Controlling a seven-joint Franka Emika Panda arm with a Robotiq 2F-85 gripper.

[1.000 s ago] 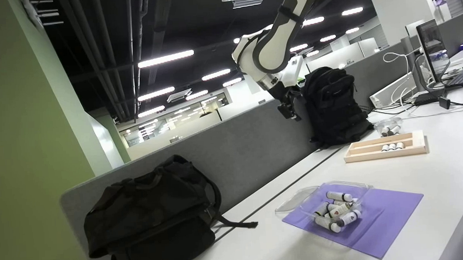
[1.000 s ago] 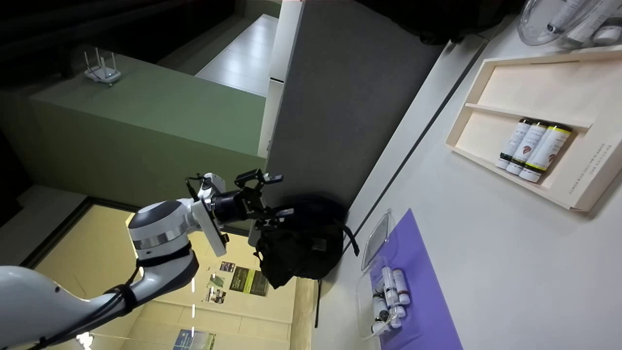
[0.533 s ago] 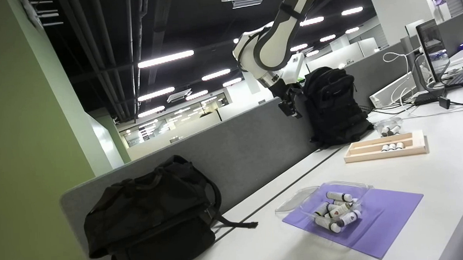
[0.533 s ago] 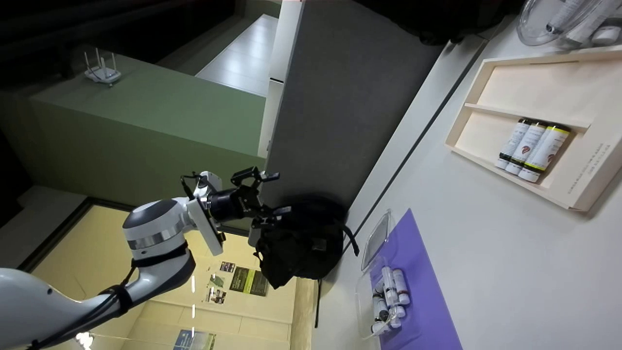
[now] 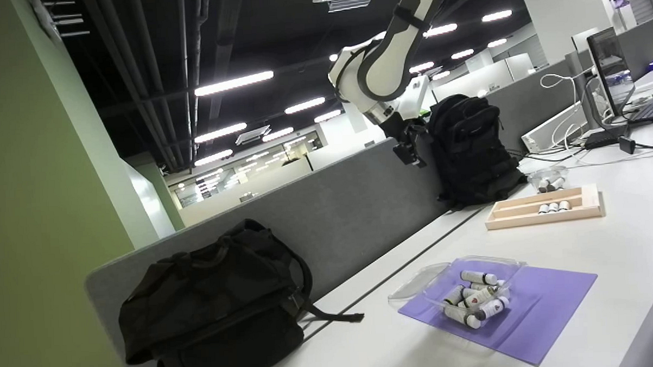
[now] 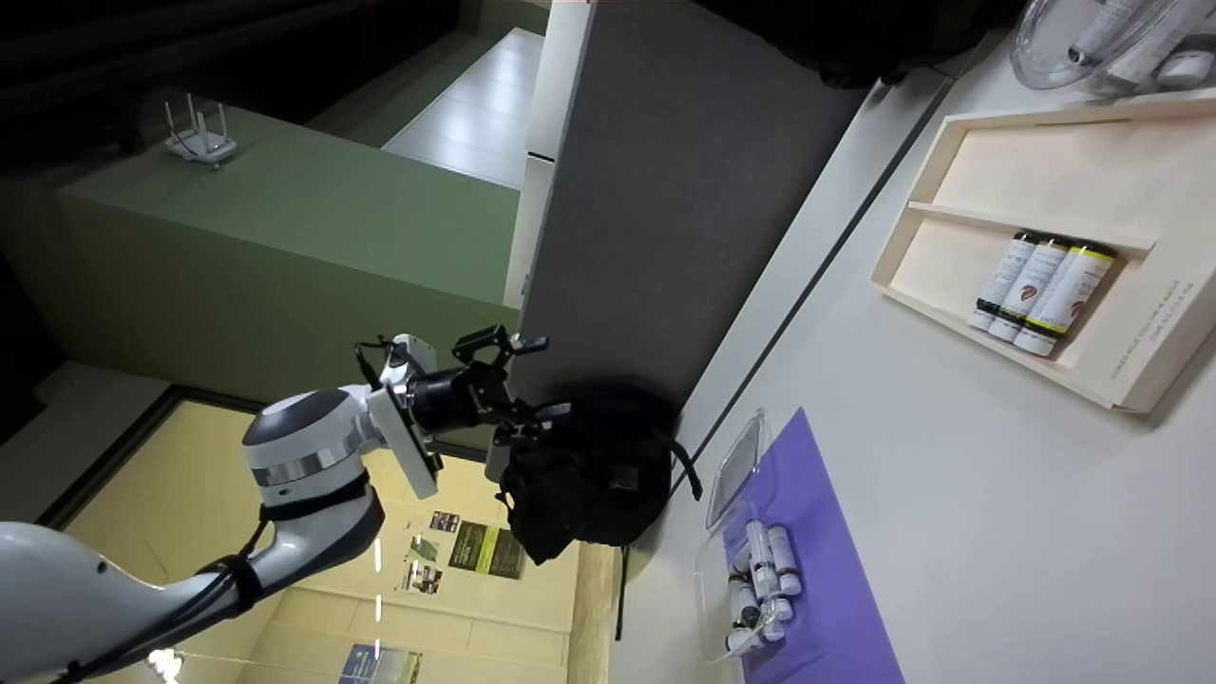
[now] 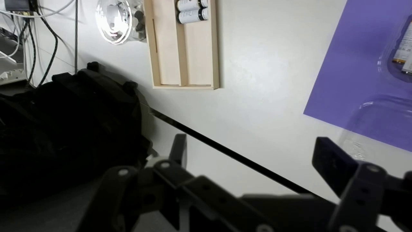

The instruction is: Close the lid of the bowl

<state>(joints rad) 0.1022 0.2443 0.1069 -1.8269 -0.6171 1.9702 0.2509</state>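
The pincer [image 6: 542, 378] hung in the air above the level of the white table [image 7: 257, 96], its fingers [image 7: 334, 164] spread well apart; in the wrist view, tabletop and a dark groove [image 7: 225, 149] showed between the tips. The bowl [image 6: 712, 589], a shallow clear container, sat lower than the pincer and well away from it, on a purple sheet [image 5: 553, 295], with a loose heap of small white bottles [image 5: 480, 296] inside. The lid [image 6: 738, 470], clear as well, lay open beside the bowl, also lower than the pincer, one edge close against the rim; whether the two were joined I couldn't tell. It was partly over the sheet and partly over bare tabletop, and in the wrist view it showed just past the fingertip on the right of the picture.

A wooden tray [image 7: 165, 48] lay below the pincer, in the wrist view up past the gap between the fingers and toward the left; three more bottles [image 6: 1031, 290] were lined up in one compartment. A clear tub [image 6: 1040, 57] with bottles stood just beside the tray. In an exterior view a black backpack [image 5: 469, 151] showed behind the pincer, and a second black bag [image 5: 216, 301] lower and well apart from it
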